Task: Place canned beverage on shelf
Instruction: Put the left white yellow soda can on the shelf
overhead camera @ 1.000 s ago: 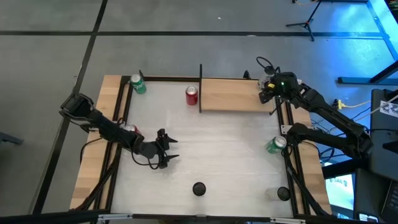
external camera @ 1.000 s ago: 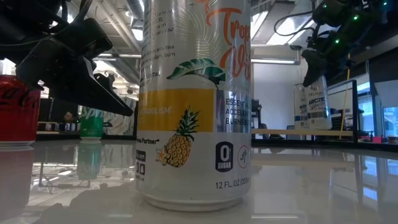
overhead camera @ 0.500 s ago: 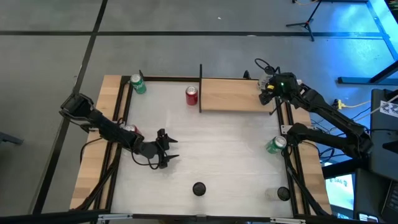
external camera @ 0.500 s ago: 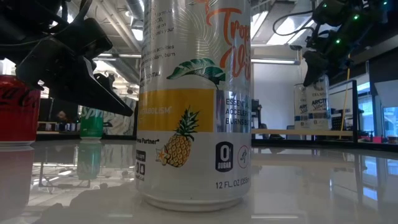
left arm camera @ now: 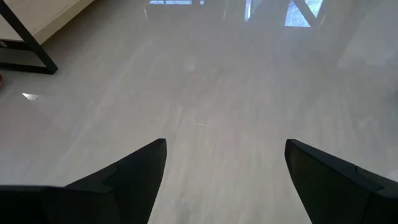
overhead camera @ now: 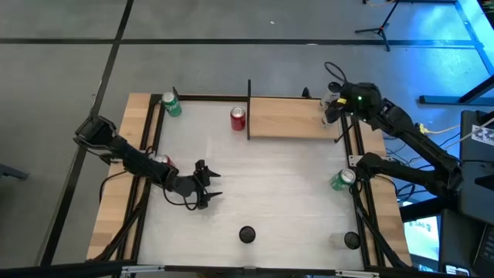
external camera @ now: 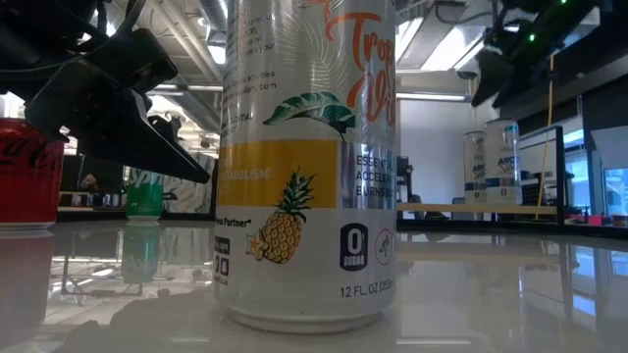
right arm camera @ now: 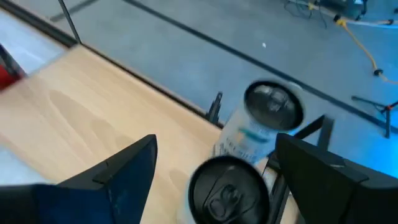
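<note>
Cans (right arm camera: 264, 121) stood on the shelf (overhead camera: 285, 120) at its right end. The right gripper (right arm camera: 214, 180) hovered above them with fingers spread, holding nothing. The left gripper (left arm camera: 225, 168) waited over the worktop (overhead camera: 270, 185), fingers spread too, and several cans remained off the shelf.

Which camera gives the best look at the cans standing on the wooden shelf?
The right wrist view: it looks down between the right gripper's open fingers onto two can tops on the shelf. The low view shows them small and far off; the high view shows only a pale speck; the left wrist view shows none.

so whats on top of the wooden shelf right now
Two pale cans stand at the shelf's right end, under the open right gripper. The nearer can partly covers the other's base. The rest of the board is bare.
</note>
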Controlling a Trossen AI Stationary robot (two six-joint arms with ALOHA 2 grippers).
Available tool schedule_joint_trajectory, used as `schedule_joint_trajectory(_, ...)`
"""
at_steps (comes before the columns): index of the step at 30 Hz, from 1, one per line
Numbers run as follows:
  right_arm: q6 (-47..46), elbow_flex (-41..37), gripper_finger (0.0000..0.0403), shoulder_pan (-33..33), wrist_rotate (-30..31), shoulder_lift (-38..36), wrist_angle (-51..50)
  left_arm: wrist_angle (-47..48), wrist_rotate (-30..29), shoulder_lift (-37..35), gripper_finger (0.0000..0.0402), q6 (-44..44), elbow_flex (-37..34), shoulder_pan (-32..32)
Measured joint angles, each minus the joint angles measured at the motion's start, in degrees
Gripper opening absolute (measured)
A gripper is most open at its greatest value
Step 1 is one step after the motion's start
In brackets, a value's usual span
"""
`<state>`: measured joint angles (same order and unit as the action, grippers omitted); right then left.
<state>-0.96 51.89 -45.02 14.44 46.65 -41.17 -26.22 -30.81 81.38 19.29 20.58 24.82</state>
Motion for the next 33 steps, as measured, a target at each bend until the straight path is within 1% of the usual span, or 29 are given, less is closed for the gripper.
schedule_joint_trajectory(2, -0.03, 1.75, 0.0323, 0.06, -1.32, -0.36, -1.43, -0.01, 0.01, 0.00, 0.0318, 0.01, 0.00, 0.02)
schedule_joint_trajectory(3, -0.20, 2.48, 0.0323, 0.05, -3.06, -0.72, -2.14, -0.16, 0.01, 0.00, 0.0318, 0.02, 0.00, 0.02)
schedule_joint_trajectory(6, -1.95, 3.70, 0.0324, 0.70, -10.98, -1.36, -2.49, -1.11, 0.02, 0.00, 0.0318, 0.02, 0.00, 0.02)
schedule_joint_trajectory(8, -4.56, 3.66, 0.0324, 3.11, -17.65, -1.53, -2.62, -2.01, 0.02, 0.00, 0.0318, 0.02, 0.00, 0.02)
schedule_joint_trajectory(9, -5.36, 3.62, 0.0324, 4.68, -19.90, -1.48, -2.69, -2.60, 0.02, 0.00, 0.0318, 0.02, 0.00, 0.02)
schedule_joint_trajectory(11, -7.13, 3.53, 0.0324, 8.94, -21.96, -1.52, -2.88, -3.95, 0.26, 0.00, 0.0318, 0.02, 0.01, 0.02)
schedule_joint_trajectory(14, -9.63, 3.53, 0.0324, 17.51, -21.17, -1.10, -1.22, -6.13, 2.19, 0.00, 0.0318, 0.01, 0.02, 0.02)
schedule_joint_trajectory(17, -11.69, 2.39, 0.0324, 26.79, -17.32, -0.55, 3.12, -8.81, 4.73, 0.00, 0.0318, -0.39, 0.02, 0.02)
schedule_joint_trajectory(20, -12.20, -0.58, 0.0324, 34.97, -14.17, -0.67, 10.00, -11.30, 6.07, 0.00, 0.0318, -0.39, 0.02, 0.02)
schedule_joint_trajectory(23, -12.80, -4.76, 0.0324, 42.00, -11.46, -0.56, 14.56, -13.48, 7.95, 0.00, 0.0318, -0.42, 0.02, 0.46)
schedule_joint_trajectory(26, -13.83, -9.13, 0.0324, 48.44, -9.13, 0.41, 22.18, -15.94, 8.52, 0.00, 0.0318, -0.44, 0.03, 1.26)
schedule_joint_trajectory(29, -13.82, -12.92, 0.0324, 54.50, -8.40, 3.29, 29.95, -16.82, 8.95, -0.01, 0.0318, -0.38, 0.63, 2.52)
schedule_joint_trajectory(33, -13.80, -15.82, 0.0324, 61.19, -7.45, 9.87, 39.29, -16.48, 9.03, 0.52, 0.0318, -0.37, 2.88, 5.22)
